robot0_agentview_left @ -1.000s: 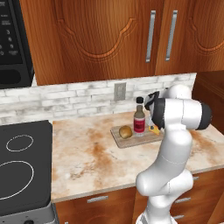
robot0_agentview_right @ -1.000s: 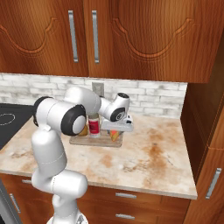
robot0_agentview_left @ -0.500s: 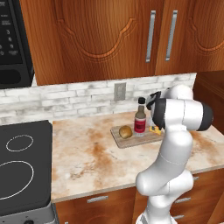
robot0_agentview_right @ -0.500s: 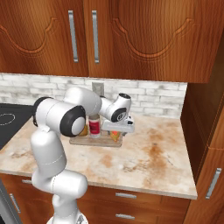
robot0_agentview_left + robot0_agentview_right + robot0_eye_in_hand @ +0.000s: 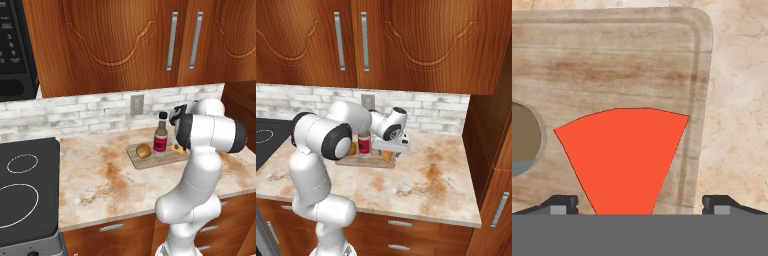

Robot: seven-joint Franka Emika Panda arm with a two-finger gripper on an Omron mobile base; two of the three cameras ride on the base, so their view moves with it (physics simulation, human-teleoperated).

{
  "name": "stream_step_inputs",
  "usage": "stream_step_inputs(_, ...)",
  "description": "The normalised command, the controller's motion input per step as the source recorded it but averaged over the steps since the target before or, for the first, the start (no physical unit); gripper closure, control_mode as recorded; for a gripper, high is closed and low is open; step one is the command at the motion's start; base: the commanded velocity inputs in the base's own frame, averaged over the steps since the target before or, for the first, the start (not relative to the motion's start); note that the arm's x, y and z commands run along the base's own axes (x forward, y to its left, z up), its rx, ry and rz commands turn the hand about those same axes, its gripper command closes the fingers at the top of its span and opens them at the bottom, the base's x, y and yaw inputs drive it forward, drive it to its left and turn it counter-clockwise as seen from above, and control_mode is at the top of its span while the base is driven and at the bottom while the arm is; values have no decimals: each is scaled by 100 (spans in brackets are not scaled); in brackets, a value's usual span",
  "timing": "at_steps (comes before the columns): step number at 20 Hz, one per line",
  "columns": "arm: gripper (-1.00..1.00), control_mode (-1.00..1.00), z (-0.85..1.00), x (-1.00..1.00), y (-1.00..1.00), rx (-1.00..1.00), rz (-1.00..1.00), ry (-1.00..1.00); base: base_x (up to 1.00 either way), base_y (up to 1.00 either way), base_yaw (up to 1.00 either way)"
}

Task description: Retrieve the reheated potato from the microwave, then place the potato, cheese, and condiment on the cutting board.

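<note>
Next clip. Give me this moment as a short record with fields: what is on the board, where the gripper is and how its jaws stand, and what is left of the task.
cutting board: on the counter below the wall outlet
potato: on the board, at its left end in the left base view
condiment: upright on the board, beside the potato
cheese: flat on the board, near one end
gripper: over the cheese, open, one fingertip on either side and clear of it
microwave: upper left in the left base view
task left: picking up and moving the cheese; all three items are on the board

Golden potato (image 5: 144, 150), upright condiment (image 5: 161, 139) and cheese (image 5: 623, 157) wedge lie on the cutting board (image 5: 612, 60).
</note>
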Motion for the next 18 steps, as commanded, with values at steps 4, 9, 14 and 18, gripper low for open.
stream_step_inputs(4,-100,-100,2,-27,0,5,-2,0,0,0,0)
stream_step_inputs(9,-100,-100,2,-33,0,3,0,0,0,0,0)
stream_step_inputs(14,-100,-100,10,-46,0,1,-1,-2,0,0,0)
stream_step_inputs(18,-100,-100,12,-53,0,0,-2,-9,0,0,0)
